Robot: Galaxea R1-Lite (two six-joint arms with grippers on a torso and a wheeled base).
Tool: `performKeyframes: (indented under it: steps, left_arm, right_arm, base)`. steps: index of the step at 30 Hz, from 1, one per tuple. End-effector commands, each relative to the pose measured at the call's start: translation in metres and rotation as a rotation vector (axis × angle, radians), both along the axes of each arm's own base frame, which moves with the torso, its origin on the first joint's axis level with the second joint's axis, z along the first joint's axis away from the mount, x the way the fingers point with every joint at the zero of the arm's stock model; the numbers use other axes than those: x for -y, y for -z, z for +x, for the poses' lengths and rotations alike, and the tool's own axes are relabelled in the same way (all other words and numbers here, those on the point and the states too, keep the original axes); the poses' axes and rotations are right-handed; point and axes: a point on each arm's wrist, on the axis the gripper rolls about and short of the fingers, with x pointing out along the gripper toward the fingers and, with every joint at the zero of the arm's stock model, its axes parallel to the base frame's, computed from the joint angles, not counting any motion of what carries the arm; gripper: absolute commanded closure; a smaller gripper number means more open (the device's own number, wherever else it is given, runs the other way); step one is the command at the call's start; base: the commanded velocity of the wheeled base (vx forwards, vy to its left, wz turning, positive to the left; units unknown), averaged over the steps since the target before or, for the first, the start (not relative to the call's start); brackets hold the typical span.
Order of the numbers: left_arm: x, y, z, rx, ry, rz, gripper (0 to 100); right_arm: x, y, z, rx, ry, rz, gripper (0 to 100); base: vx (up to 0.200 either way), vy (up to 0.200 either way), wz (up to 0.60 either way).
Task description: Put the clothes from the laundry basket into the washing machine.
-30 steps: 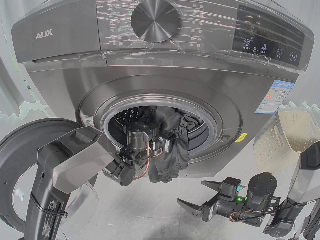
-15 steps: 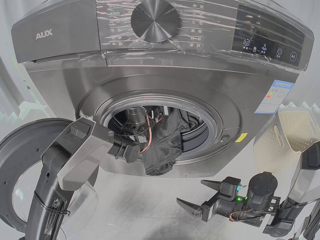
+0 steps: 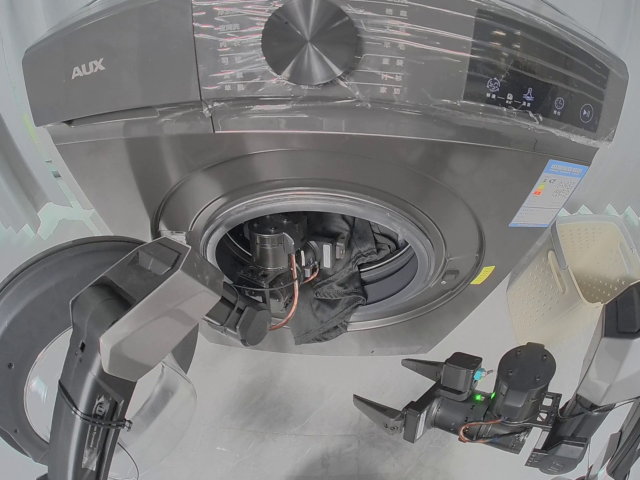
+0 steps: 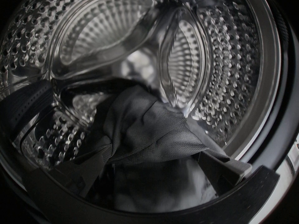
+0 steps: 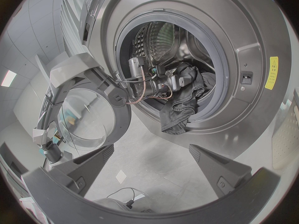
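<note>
1. Washing machine (image 3: 133,168): a grey front-loader. Its round door (image 3: 33,315) is swung wide open on the machine's left side.

2. My left claw (image 4: 152,154): it is inside the machine's porthole, past the pale door seal (image 3: 313,200), and faces into the perforated steel drum (image 4: 236,78). The fingers (image 4: 225,171) are spread wide and grip nothing. The garment lies loose across the gap between them and reaches only their tips. The wrist and its copper-coloured cable sit at the left half of the porthole.

3. Dark garment (image 3: 333,288): one dark grey piece of clothing, crumpled. Most of it is inside the machine, heaped in the lower part of the drum and against the right side of the porthole. One fold hangs out over the porthole's lower lip and down the machine's front panel, clear of the floor (image 3: 267,401).

4. My right claw (image 3: 381,385): it is outside the machine, low in front of it, below and to the right of the porthole and above the floor. The two fingers are spread wide with nothing between them, and the claw is well apart from the garment.

5. Laundry basket (image 3: 587,261): cream plastic with perforated walls. It stands beside the machine's lower right front corner, close to my right arm.

6. A yellow sticker (image 3: 482,275) is on the machine's front, just right of the porthole.
</note>
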Motion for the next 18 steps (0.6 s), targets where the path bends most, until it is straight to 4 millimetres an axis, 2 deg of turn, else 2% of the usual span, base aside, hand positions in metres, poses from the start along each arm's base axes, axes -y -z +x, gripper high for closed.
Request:
performKeyframes:
  steps: [1, 6, 9, 18]
  left_arm:
    - [-0.009, -0.026, -0.039, -0.099, 0.051, 0.063, 0]
    - [-0.007, -0.014, -0.051, -0.16, 0.085, 0.107, 0]
    - [-0.006, 0.001, -0.056, -0.2, 0.095, 0.133, 0]
    - [-0.003, 0.045, -0.054, -0.264, 0.097, 0.176, 0]
  right_arm:
    - [-0.001, 0.0, -0.001, 0.0, -0.005, 0.0, 0]
    - [-0.001, 0.0, -0.001, 0.0, -0.006, 0.0, 0]
    - [-0.001, 0.0, -0.001, 0.0, -0.006, 0.0, 0]
    - [-0.002, 0.0, -0.002, 0.0, -0.011, 0.0, 0]
  base:
    - [0.0, 0.0, 0.0]
    - [0.0, 0.0, 0.0]
    - [0.0, 0.0, 0.0]
    - [0.0, 0.0, 0.0]
